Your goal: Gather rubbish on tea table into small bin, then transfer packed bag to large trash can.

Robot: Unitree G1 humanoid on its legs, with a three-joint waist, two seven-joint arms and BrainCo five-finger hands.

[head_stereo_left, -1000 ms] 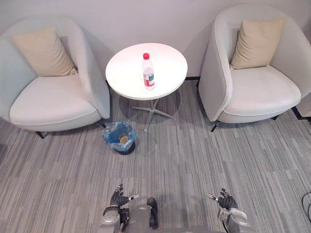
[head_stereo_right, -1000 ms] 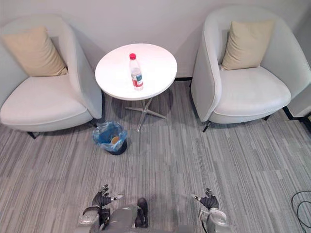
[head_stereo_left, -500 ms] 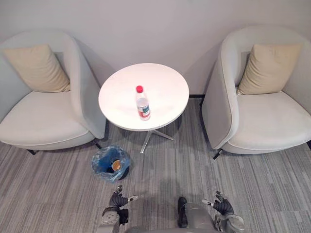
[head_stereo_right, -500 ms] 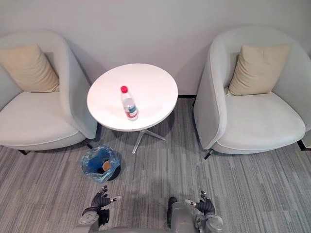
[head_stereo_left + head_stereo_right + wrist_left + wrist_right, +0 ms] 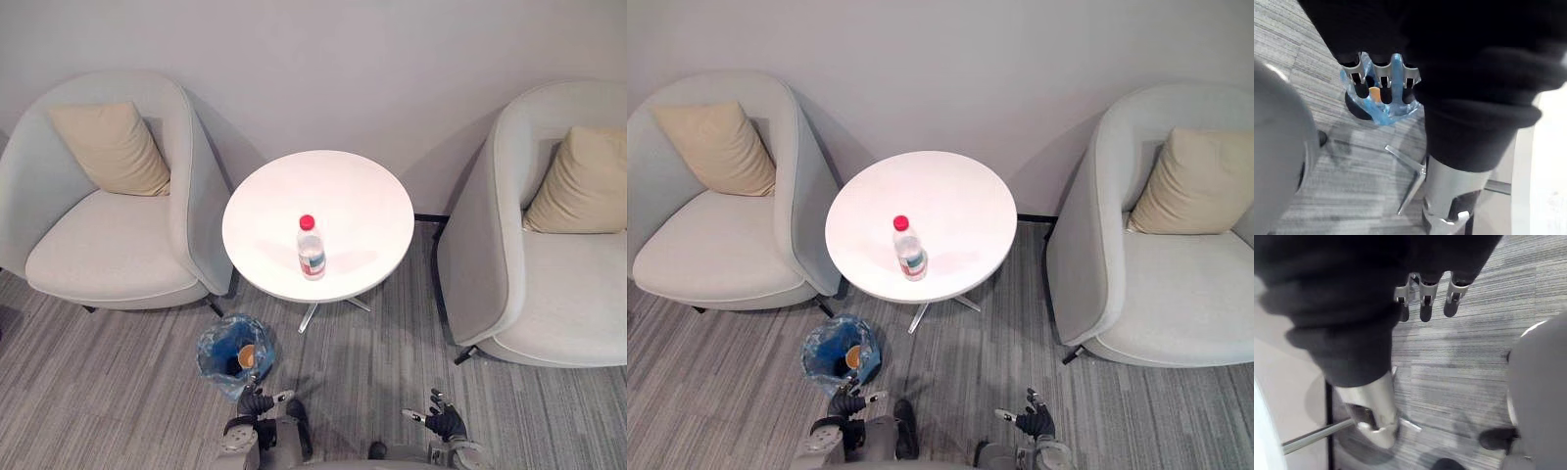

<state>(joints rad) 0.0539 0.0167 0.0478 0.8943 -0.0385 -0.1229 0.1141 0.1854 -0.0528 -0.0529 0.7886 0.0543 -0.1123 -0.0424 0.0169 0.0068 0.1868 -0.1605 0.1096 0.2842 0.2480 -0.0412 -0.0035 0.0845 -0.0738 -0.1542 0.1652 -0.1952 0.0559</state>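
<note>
Sitting corner by a plain wall (image 5: 323, 59).
Left armchair (image 5: 108, 250) and right armchair (image 5: 563, 304), both pale with tan cushions (image 5: 113, 147), sit beside a round white worktop (image 5: 367, 206) on striped grey carpet (image 5: 98, 401).

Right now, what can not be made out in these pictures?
- Small bin, left eye view: the inside is too small and dark to tell beyond one brown item; in the left wrist view the left hand's fingers cover part of it.
- Bottle, eye views: too small to tell its fill.
- Table base: mostly hidden under its top.
- Right armchair: cut off by the left eye view's right edge.
</note>
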